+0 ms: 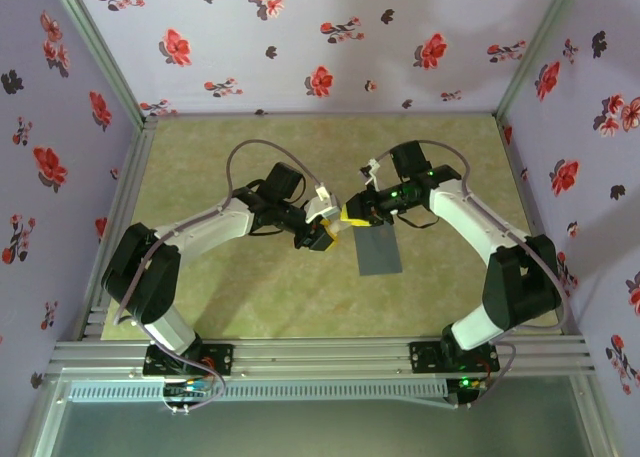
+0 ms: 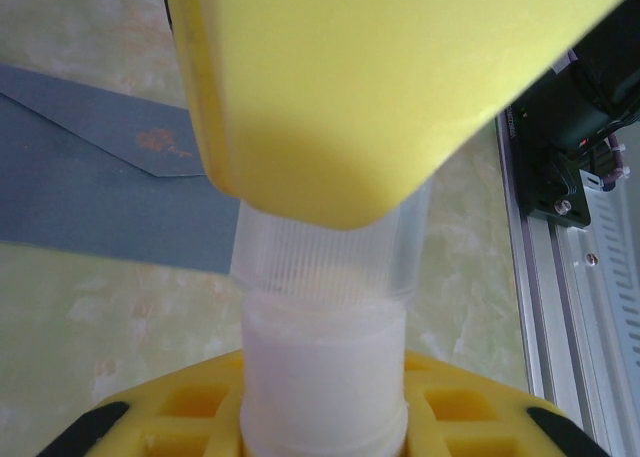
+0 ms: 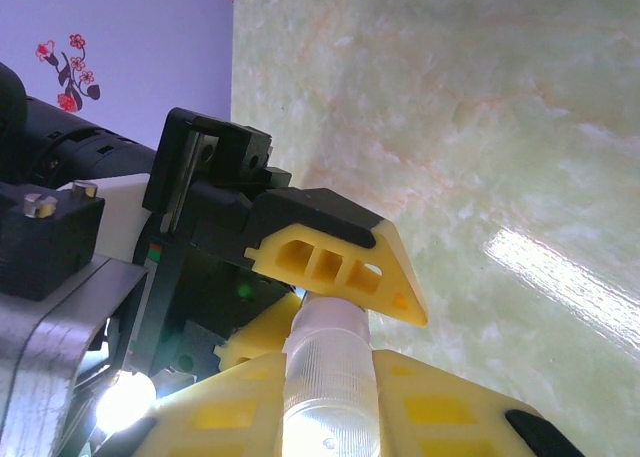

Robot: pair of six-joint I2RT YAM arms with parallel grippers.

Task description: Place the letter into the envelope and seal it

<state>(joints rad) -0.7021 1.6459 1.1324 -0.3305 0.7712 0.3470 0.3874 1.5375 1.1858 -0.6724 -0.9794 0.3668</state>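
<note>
Your left gripper (image 1: 325, 227) sits just left of the bench's (image 1: 250, 297) centre. Its jaws are closed narrow on the white tube of a glue stick (image 2: 325, 377). The stick runs on toward roughly 3 o'clock. There its clear ribbed cap (image 2: 330, 252), sitting over the tube's end, is pinched in the jaws of your right gripper (image 1: 355, 212). The two grippers meet almost tip to tip above the bench.

At about 4 o'clock from that meeting point, the envelope (image 1: 378, 249) lies flat on the bench, just beside the right gripper, its long side running 12 to 6. From the left wrist you see a slanted flap (image 2: 120, 127) edge with a small rust-coloured smudge (image 2: 160, 142) near its point. You cannot tell what the envelope holds or whether the flap is stuck down.
</note>
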